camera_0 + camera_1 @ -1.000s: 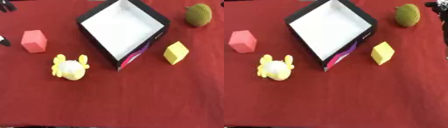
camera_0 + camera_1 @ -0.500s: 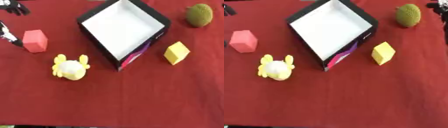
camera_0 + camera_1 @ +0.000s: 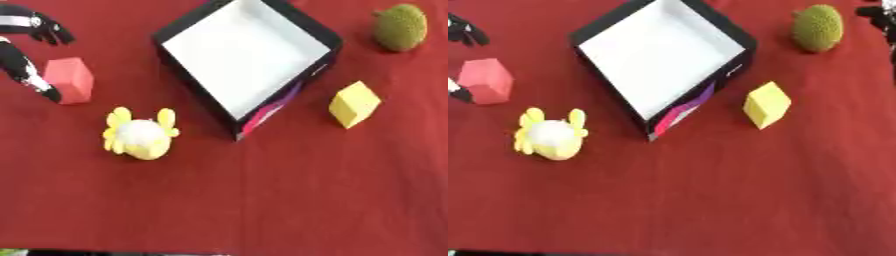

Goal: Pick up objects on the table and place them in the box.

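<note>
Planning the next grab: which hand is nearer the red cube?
Left. The left hand straddles the red cube at the table's left edge, fingers spread open around it. The right hand shows only at the far right edge, across the table.

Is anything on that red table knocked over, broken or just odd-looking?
Nothing is spilled or broken. The box sits turned at an angle, empty. The red block, yellow toy, yellow block and green ball lie around it, with the left hand beside the red block.

My left hand point(image 3: 26, 55) is hovering open beside the red cube point(image 3: 70, 80), not touching it yet; right hand point(image 3: 878, 14) is barely showing.
</note>
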{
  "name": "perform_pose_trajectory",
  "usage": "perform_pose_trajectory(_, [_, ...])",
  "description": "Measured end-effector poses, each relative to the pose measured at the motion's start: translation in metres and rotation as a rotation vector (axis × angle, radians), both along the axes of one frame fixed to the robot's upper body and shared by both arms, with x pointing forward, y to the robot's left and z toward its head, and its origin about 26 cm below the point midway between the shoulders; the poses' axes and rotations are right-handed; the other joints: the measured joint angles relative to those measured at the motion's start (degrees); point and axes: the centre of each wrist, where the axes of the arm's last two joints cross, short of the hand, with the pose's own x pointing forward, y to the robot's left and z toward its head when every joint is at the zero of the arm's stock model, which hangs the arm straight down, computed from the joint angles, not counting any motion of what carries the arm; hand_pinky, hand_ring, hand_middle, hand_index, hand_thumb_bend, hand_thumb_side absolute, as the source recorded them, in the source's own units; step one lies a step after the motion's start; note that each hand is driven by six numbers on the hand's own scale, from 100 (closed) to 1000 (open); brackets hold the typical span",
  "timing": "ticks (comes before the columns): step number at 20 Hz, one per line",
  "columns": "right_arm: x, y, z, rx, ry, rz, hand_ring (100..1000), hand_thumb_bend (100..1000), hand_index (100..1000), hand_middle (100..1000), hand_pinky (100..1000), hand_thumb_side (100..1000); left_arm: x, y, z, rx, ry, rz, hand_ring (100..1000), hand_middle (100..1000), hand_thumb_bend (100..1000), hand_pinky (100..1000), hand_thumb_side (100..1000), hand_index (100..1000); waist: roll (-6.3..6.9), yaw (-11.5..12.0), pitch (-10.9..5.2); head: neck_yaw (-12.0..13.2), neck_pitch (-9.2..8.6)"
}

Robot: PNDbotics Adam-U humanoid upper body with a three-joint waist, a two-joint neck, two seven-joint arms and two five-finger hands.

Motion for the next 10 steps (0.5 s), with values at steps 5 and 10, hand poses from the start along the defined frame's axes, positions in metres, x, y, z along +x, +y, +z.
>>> perform_pose_trajectory(5, [0.0, 0.0, 0.001, 0.001, -0.003, 0.001, 799, 100, 852, 778, 958, 744, 0.005, 0.001, -0.01, 0.008, 0.013, 0.019, 864, 837, 822, 905, 314, 914, -0.06, -0.3, 0.51, 0.2, 0.0])
perform_pose_trajectory(10, [0.001, 0.001, 0.0, 0.004, -0.002, 0.002, 799, 100, 852, 778, 959, 749, 0.009, 0.0, -0.014, 0.014, 0.003, 0.034, 865, 840, 818, 904, 305, 913, -0.09, -0.5, 0.81, 0.4, 0.0])
